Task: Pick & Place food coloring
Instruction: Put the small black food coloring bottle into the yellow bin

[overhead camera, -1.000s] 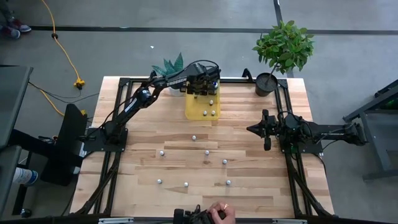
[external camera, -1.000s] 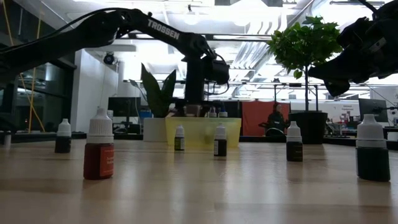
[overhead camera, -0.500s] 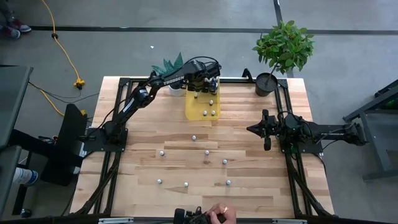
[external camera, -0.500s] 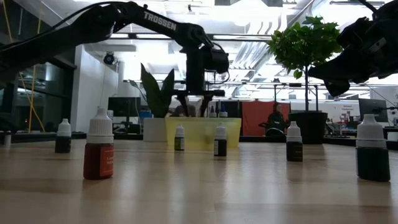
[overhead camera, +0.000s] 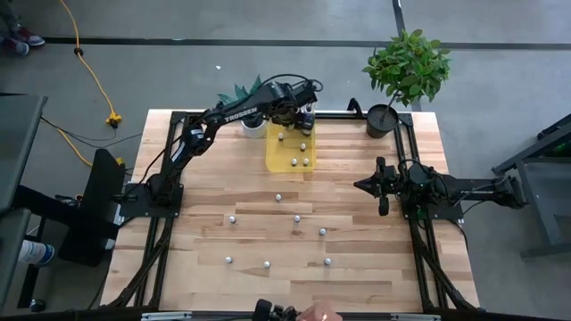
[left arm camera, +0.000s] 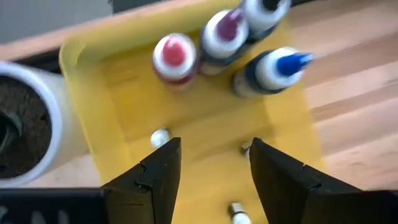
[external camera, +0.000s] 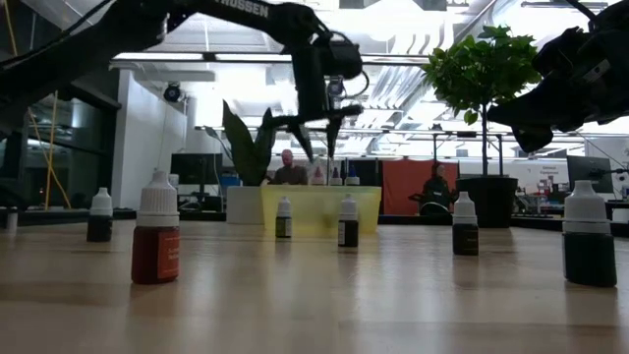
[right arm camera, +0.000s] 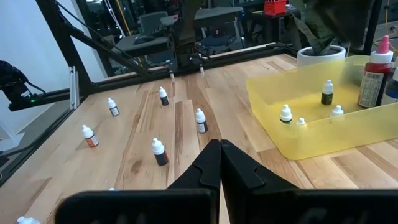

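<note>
Left claw (left arm camera: 208,171), fingers apart and empty, hangs above food coloring bottles (left arm camera: 225,34) in yellow tray (left arm camera: 99,74)

Place: a robotics lab or workshop
Floor: bare grey concrete (overhead camera: 178,71) with a yellow extension cord (overhead camera: 89,67)
Desk: wooden butcher-block top (overhead camera: 268,241) in a black metal frame
Background: monitors, office chairs (right arm camera: 152,25), exposed ceiling lights, a seated person (external camera: 288,169)

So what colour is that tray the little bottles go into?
Translucent yellow. The tray shows best in the left wrist view, looking down into it.
</note>
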You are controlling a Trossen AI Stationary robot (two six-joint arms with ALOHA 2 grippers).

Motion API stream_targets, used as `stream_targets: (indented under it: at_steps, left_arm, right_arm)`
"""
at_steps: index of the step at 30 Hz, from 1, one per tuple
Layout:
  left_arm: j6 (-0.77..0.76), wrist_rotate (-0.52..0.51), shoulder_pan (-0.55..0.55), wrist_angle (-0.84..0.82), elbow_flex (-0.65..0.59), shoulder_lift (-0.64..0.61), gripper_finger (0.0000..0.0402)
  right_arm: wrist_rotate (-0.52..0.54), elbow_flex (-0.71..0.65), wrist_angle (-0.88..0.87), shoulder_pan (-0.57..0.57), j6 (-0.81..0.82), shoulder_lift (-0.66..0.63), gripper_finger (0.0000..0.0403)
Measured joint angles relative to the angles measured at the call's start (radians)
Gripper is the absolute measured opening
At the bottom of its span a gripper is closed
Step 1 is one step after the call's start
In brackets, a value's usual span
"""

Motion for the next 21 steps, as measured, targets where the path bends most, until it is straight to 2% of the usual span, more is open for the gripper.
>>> stream_targets:
  at_steps: [5,13,18,21]
  left_arm:
    - [0.087,0.006,-0.017,0.049,0.0,-0.051,0.0182]
    - [0.337,0.033,-0.076,0.058,0.0,-0.117,0.0182]
    - [0.489,0.024,-0.135,-0.037,0.0,-0.182,0.0182]
    - [0.524,-0.017,-0.178,-0.145,0.0,-0.223,0.0182]
  right_arm:
    - [0.0,0.0,0.0,0.0,0.0,0.0,0.0]
    - [0.0,0.0,0.0,0.0,0.0,0.0,0.0]
    - [0.0,0.0,0.0,0.0,0.0,0.0,0.0]
    - [0.0,0.0,0.0,0.0,0.0,0.0,0.0]
